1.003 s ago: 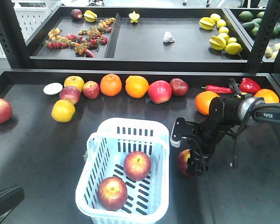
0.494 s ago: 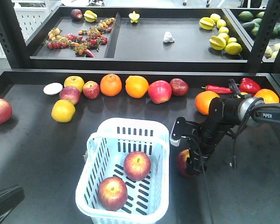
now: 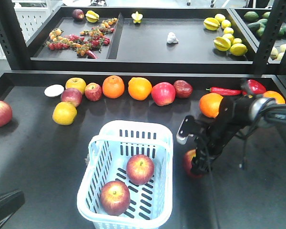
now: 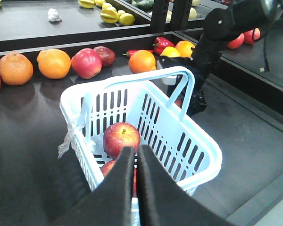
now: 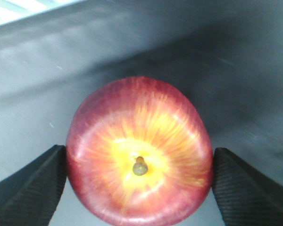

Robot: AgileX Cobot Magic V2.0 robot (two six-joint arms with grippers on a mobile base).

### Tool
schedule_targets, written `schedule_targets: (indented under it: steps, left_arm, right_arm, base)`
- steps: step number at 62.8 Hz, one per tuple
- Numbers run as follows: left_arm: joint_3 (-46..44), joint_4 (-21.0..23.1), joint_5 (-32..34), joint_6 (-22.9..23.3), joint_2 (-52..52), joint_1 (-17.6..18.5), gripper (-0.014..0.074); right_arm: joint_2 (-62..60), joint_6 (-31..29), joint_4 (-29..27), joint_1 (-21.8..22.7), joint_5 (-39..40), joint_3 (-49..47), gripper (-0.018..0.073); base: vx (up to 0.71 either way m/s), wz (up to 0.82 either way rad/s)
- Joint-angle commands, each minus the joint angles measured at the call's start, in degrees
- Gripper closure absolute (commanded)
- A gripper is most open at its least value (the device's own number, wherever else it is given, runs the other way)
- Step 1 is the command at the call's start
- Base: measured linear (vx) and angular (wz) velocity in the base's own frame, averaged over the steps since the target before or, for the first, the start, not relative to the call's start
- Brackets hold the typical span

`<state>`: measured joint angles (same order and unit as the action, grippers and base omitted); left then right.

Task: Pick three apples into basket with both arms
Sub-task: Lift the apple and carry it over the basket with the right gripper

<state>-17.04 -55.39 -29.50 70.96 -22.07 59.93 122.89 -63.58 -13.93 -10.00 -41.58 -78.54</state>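
The dark matte tabletop [image 3: 33,157] carries the pale blue-white slotted plastic basket [image 3: 133,133], which holds two dull dark-red apples [image 3: 140,169] side by side on its floor. Just right of the basket, the bulky matte-black right arm [image 3: 229,121] reaches down and leftward from the right edge, its right gripper [image 5: 139,162] clamped on the third dark-red apple [image 3: 189,162], a finger pressed to each flank with the stem dimple facing the wrist camera. Against the frame half a second earlier, this arm has swung slightly right and the apple sits a touch higher, near the basket's right wall. The left gripper [image 4: 136,160] hangs left of the basket's near end, its fingers closed together on nothing. Open tabletop lies right of the held apple; a row of oranges and apples [image 3: 139,88] lines the back edge.
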Motion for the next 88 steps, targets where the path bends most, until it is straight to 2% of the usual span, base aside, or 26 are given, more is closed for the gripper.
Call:
schedule_targets:
  steps: [1,6,17,25,34,41,55,61,66,73,81,88]
  left_arm:
    - [-1.6,-1.5,1.9,0.5,-0.5,0.2,0.0602]
    - [-1.6,-1.5,1.9,0.5,-0.5,0.2,0.0602]
    - [-1.6,-1.5,1.9,0.5,-0.5,0.2,0.0602]
    - [-1.6,-1.5,1.9,0.5,-0.5,0.2,0.0602]
    - [-1.6,-1.5,1.9,0.5,-0.5,0.2,0.0602]
    - [-1.6,-1.5,1.9,0.5,-0.5,0.2,0.0602]
    - [-1.6,-1.5,1.9,0.5,-0.5,0.2,0.0602]
    - [-1.6,-1.5,1.9,0.5,-0.5,0.2,0.0602]
    - [-1.6,-1.5,1.9,0.5,-0.5,0.2,0.0602]
    - [-1.6,-1.5,1.9,0.5,-0.5,0.2,0.0602]
    - [-1.6,-1.5,1.9,0.5,-0.5,0.2,0.0602]
    - [-1.6,-1.5,1.9,0.5,-0.5,0.2,0.0602]
  right_arm:
    - [-6.7,0.1,-2.4,0.8,0.7,-1.3,0.0338]
    - [-8.8,2.4,-2.9,0.9,0.5,-1.3,0.0338]
    - [-13.4,13.5,-3.7,0.9,-0.5,-1.3,0.0337]
    - [-17.7,17.3,-3.6,0.9,-0.5,-1.3,0.0337]
    - [-22.1,19.7,-5.7,0.9,-0.5,-1.4,0.0337]
    - [-24.9,20.1,-10.0,0.9,-0.2,-1.4,0.0337]
    - [-27.9,21.0,-24.9,0.7,-1.2,-1.4,0.0335]
    - [-28.0,18.6,-31.0,0.1,-4.0,-1.5,0.0335]
    - [-28.0,15.3,-31.6,-1.9,-5.5,-1.5,0.0334]
    - [-28.0,14.4,-31.3,-6.1,-3.4,-1.8,0.0334]
    - [-26.6,19.5,-31.3,-9.3,0.7,-6.0,0.0334]
    - [-23.7,24.6,-31.0,-10.1,-1.0,-11.2,0.0334]
  base:
    - [0.0,0.0]
    - [0.0,0.0]
    - [0.0,0.0]
    - [0.0,0.0]
    - [0.0,0.0]
    - [0.0,0.0]
    - [0.0,0.0]
    - [0.0,0.0]
    - [0.0,0.0]
    - [0.0,0.0]
    - [0.0,0.0]
    - [0.0,0.0]
